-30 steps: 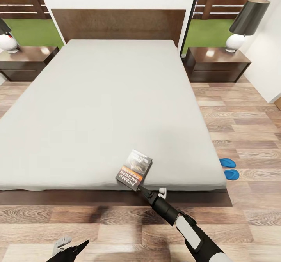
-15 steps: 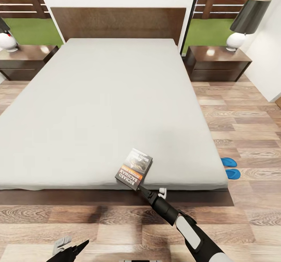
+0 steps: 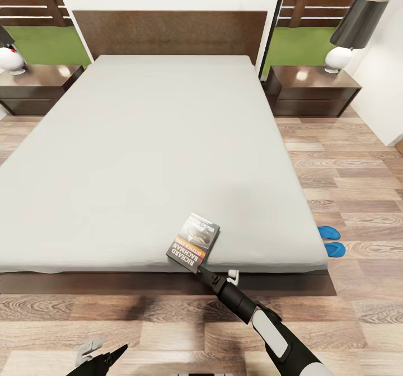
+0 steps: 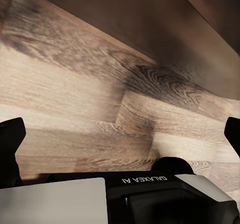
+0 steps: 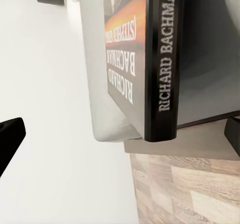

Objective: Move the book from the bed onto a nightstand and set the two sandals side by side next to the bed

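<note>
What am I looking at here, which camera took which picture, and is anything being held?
A simulated two-armed robot stands at the foot of a low dark-framed bed with a pale grey mattress. The big picture comes from its head; the other two from cameras beside each pincer. The right pincer reaches to the thin dark paperback lettered "Richard Bachman" at the mattress edge, open, not gripping. The left pincer hangs open over the wood-plank floor. Two bright blue flip-flops lie beside the bed.

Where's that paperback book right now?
In the head view, the book lies at the bed's foot edge, right of centre, just ahead of the right gripper.
</note>
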Controlling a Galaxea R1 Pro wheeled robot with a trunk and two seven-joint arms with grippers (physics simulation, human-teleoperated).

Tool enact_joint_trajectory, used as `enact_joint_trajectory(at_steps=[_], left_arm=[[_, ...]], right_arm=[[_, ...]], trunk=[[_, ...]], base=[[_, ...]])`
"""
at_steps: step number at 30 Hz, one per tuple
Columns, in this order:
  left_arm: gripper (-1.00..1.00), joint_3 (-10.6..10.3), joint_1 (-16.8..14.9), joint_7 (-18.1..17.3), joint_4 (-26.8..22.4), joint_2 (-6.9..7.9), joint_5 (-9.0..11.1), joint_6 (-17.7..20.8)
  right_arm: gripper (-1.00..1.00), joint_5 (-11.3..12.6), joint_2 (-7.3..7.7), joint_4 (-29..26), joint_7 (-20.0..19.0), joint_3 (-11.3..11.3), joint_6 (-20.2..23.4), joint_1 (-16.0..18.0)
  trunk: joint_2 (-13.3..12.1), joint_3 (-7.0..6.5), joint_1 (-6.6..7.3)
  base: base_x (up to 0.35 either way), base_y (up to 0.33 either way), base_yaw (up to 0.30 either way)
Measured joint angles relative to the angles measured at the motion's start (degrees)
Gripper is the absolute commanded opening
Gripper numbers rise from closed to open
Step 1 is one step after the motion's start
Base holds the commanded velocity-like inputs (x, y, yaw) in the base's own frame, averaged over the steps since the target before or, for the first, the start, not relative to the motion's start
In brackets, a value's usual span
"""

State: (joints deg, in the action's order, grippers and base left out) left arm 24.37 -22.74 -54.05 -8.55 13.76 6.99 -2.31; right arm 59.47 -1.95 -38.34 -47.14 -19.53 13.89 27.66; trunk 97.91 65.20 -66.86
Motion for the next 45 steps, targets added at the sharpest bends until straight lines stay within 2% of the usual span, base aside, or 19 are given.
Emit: enact_joint_trajectory(at_steps=[14, 43, 44, 45], left_arm=[[1.00, 0.00, 0.00, 0.00, -0.03, 0.00, 0.00, 0.00], [1.00, 0.00, 0.00, 0.00, -0.02, 0.00, 0.00, 0.00], [1.00, 0.00, 0.00, 0.00, -0.03, 0.00, 0.00, 0.00], [1.00, 0.00, 0.00, 0.00, -0.03, 0.00, 0.00, 0.00]], right_arm=[[1.00, 0.00, 0.00, 0.00, 0.02, 0.00, 0.00, 0.00], [1.00, 0.00, 0.00, 0.00, -0.06, 0.00, 0.00, 0.00], [-1.00, 0.01, 0.00, 0.00, -0.06, 0.00, 0.00, 0.00], [-1.00, 0.02, 0.00, 0.00, -0.06, 0.00, 0.01, 0.00]], trunk=[[0.00, 0.00, 0.00], [0.00, 0.00, 0.00], [0.00, 0.00, 0.00], [0.00, 0.00, 0.00]], base=[[0.019, 0.066, 0.000], [0.000, 0.002, 0.000], [0.000, 0.000, 0.000], [0.000, 0.000, 0.000]])
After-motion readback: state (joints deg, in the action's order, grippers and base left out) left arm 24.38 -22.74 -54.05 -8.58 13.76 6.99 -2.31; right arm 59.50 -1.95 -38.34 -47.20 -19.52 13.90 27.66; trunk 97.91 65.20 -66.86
